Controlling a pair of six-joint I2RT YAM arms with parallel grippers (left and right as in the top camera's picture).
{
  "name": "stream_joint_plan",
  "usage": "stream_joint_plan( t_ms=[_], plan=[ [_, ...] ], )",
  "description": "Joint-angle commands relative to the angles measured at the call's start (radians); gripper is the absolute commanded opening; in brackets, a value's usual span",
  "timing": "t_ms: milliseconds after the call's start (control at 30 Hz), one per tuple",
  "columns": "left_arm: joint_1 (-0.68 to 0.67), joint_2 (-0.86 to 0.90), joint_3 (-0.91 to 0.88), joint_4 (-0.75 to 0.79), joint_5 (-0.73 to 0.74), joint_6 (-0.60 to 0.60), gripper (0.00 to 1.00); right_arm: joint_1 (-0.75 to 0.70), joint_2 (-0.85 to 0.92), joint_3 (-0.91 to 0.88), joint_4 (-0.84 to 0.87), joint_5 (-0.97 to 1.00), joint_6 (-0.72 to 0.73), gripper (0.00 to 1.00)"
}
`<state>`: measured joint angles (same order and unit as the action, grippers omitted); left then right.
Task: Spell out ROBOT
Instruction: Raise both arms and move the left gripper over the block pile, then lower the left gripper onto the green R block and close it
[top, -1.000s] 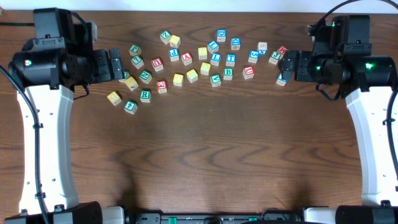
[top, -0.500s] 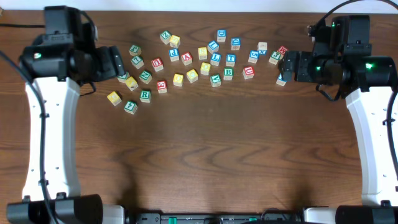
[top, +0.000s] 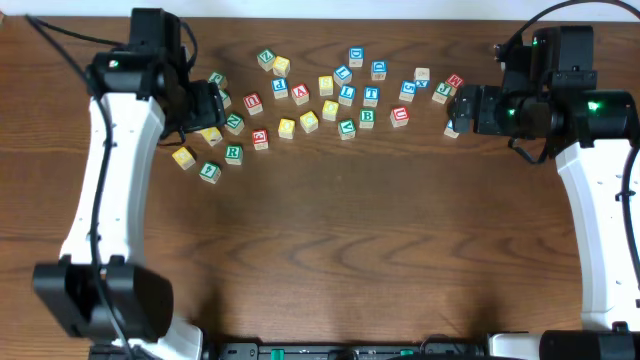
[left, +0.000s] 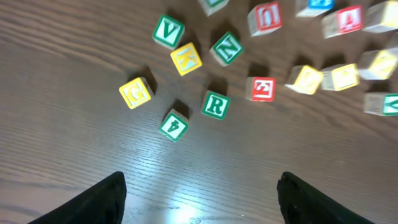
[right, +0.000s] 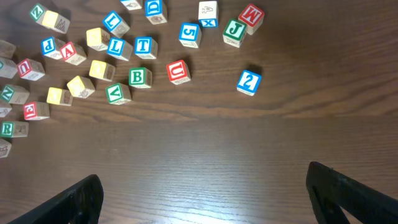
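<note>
Several lettered wooden blocks lie scattered across the far part of the brown table. A green R block lies at the left of the scatter and shows in the left wrist view. A green B block and a blue T block lie mid-right and show in the right wrist view, B and T. My left gripper hovers over the left blocks, open and empty. My right gripper hovers at the right end, open and empty.
A yellow G block, a green 4 block, a yellow K block and a green N block surround the R. A blue 2 block lies apart near my right gripper. A red U block lies beside the B.
My left arm has lowered its gripper over the left blocks. The right arm and the blocks have not moved.
</note>
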<state>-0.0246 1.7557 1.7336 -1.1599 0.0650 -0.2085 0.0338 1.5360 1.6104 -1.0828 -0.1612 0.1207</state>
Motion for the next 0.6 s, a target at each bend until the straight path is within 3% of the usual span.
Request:
stream_joint_plan(
  t_ms=[0, 167, 567],
  plan=[
    [-0.002, 0.045, 0.003, -0.006, -0.019, -0.011, 0.75, -0.006, -0.002, 0.024, -0.007, -0.006, -0.013, 0.99],
    [-0.002, 0.064, -0.05, 0.015, -0.057, -0.011, 0.73, -0.006, -0.002, 0.024, -0.008, -0.006, -0.013, 0.99],
    [-0.002, 0.067, -0.2, 0.232, -0.061, 0.053, 0.7, -0.006, 0.002, 0.024, -0.008, -0.006, -0.013, 0.99]
  ],
)
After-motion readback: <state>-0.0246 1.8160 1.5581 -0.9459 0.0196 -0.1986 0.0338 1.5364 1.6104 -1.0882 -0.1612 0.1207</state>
